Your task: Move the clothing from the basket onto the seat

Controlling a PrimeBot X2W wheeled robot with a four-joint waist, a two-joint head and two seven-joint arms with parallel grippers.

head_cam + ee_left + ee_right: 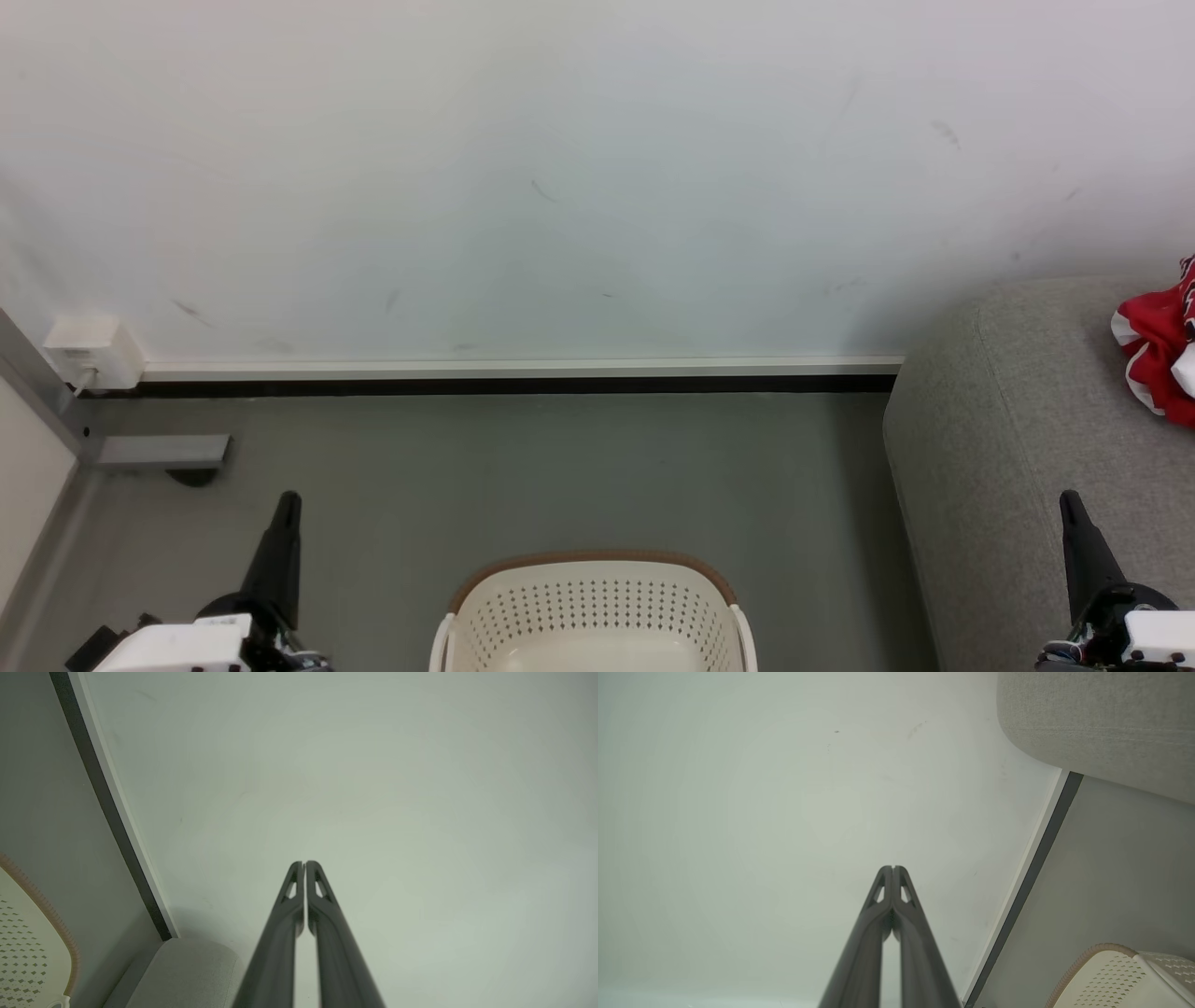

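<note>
A pale wall [560, 168] with faint scuff marks spans the upper half of the head view, meeting a grey floor [560, 467] along a white and black skirting strip [523, 373]. A large light-grey seat [1008, 448] with a rounded corner stands at the right, against the wall. A cream perforated basket [597, 607] with a brown rim sits on the floor at bottom centre, just left of the seat. The red clothing [1158, 359] with white trim lies bunched on top of the seat at the far right edge, well apart from the basket. The left gripper [288, 504] and right gripper [1069, 499] point upward, each with its two dark fingers pressed together, holding nothing.
</note>
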